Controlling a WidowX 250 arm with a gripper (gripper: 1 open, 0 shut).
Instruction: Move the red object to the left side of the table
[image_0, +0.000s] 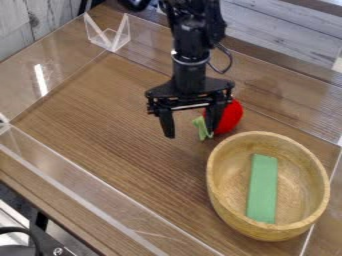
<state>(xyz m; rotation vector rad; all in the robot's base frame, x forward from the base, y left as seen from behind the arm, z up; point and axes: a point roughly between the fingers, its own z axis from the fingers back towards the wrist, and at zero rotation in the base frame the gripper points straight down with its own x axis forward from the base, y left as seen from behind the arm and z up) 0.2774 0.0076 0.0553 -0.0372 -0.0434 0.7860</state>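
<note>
Two dark fingers make up my hand, black and matte, blocky at the joints, and I have them spread wide with the fruit's leafy end between them. My arm comes down from the top edge of the view, dark and angular.

Just beside my hand, on the bowl's side of it, lies the fruit: red, rounded, smooth, with a dull skin. Its green leafy end points toward my fingers. It rests on the bench, between my hand and the bowl, outside the bowl and near its rim.

Next out comes the bowl, round and wooden, pale yellow-tan, with a thin rim and smooth curving walls. One thing lies in it: a block, flat, green and oblong, with straight sides and an even, dull face. Its long side runs up and down the view.

Under all of it spreads the bench, brown wood with streaky grain and long seams between its boards. Farther off, near the top, a clear bracket stands at the edge, see-through, with bright slanting edges. At the lower corner of the view a black cable curves in, and beyond the bench's side I see grey wooden boards.
</note>
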